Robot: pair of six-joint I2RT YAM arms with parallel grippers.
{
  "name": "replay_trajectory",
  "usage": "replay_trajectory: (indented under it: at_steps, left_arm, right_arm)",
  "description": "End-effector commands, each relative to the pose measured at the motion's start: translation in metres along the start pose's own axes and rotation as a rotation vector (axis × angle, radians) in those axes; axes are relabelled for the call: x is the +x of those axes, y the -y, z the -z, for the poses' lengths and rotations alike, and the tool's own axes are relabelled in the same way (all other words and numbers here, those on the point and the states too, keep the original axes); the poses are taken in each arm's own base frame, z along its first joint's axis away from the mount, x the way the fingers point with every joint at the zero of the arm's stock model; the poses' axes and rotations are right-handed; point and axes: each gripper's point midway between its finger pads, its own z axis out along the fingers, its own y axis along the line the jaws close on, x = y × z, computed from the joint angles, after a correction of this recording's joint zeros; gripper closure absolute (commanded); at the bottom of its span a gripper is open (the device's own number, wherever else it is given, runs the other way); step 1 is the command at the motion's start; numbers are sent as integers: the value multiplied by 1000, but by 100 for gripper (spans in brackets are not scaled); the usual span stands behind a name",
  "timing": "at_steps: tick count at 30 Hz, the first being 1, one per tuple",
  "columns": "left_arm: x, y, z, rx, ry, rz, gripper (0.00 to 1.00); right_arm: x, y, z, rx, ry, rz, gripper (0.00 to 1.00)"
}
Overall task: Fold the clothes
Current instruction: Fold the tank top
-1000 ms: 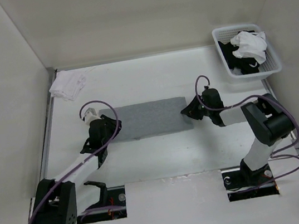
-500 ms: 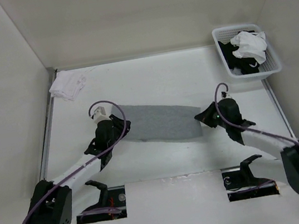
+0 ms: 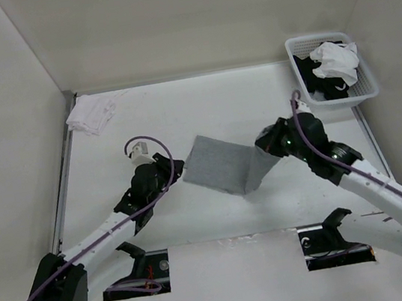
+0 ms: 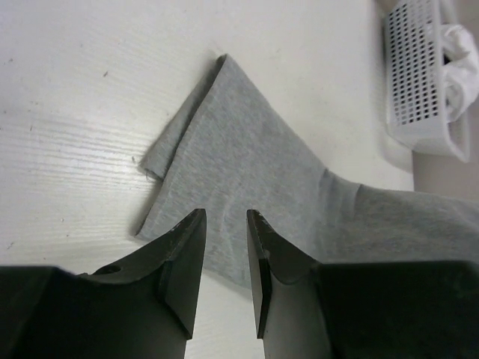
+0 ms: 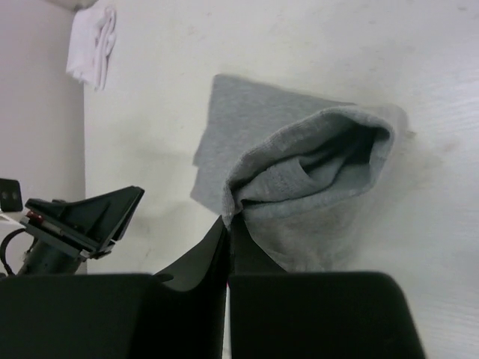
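White-painted wood grain runs across the table (image 3: 179, 108), with plain pale walls on three sides. Look to the middle of the top view and you find the top (image 3: 218, 164): a soft, matte, light grey knit, folded into a band of several layers. Its long axis runs left to right across the frame. The left part lies flat as a slanted four-sided panel with one corner pointing to the upper left, while the right end rises off the table and curls over into a rounded, hollow loop.

Your right gripper (image 5: 227, 221) is closed tight on the edge of that raised loop, and the cloth hangs from its black fingers.

Your left gripper (image 4: 224, 218) sits at the flat left end with its jaws a narrow gap apart. Grey knit shows in the gap, but they do not pinch it.

At the upper right stands a white perforated plastic basket (image 3: 301, 82) holding crumpled white and black garments. A rumpled white bundle (image 3: 89, 112) lies at the upper left of the table.
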Motion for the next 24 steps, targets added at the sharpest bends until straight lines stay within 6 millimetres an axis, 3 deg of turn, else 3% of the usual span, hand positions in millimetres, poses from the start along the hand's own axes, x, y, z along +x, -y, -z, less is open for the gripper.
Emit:
replay_trajectory:
  at_steps: [1, 5, 12, 17, 21, 24]
  left_arm:
    - [-27, 23, 10, 72, 82, 29, 73]
    - [-35, 20, 19, 80, 100, 32, 72]
    - [-37, 11, 25, 93, 103, 55, 72]
    - [-41, 6, 26, 87, 112, 62, 72]
    - [-46, 10, 25, 91, 118, 54, 72]
    - [-47, 23, 24, 112, 115, 28, 72]
  right_arm:
    - [-7, -35, -16, 21, 0, 71, 98]
    - [8, -64, -59, 48, -78, 136, 98]
    - [59, -102, -136, 91, -208, 229, 97]
    - [89, -117, -184, 105, -261, 225, 92]
    - [107, -141, -197, 47, -287, 202, 59]
    - [92, -159, -177, -34, -238, 181, 50]
